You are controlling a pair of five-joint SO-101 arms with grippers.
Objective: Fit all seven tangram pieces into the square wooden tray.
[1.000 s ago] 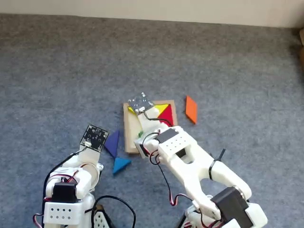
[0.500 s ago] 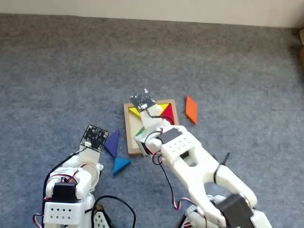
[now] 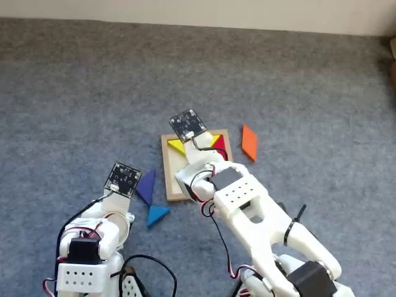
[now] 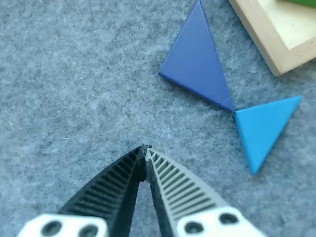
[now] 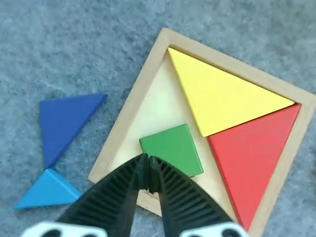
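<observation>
The left fingers [image 4: 146, 154] are pressed together with nothing between them, tips down over bare grey table [image 3: 93, 80]. Ahead of those tips and off to one side lies the dark blue triangle [image 4: 199, 61], flat on the table. The light blue triangle [image 4: 261, 126] lies just past it, and the two meet corner to corner. Farther out from the left fingers is a corner of the square wooden tray [image 4: 269, 37].

The right fingers [image 5: 148, 170] are also together and hold nothing. Their tips stand over the near edge of the green square [image 5: 172, 148], which lies flat inside the tray, close to the rim nearest the fingers. Whether the tips touch the square cannot be told. Beyond the tips the yellow triangle [image 5: 222, 96] and the red triangle [image 5: 252, 153] lie in the tray edge to edge, and the green square's far corner sits just short of where the two meet. The tray floor between the green square and the rim on the blue triangles' side is bare wood. Both blue triangles lie outside the tray, to the side of the right fingers.

From above, the orange parallelogram [image 3: 249, 142] lies on the table just beside the tray, on the side away from the blue triangles.
</observation>
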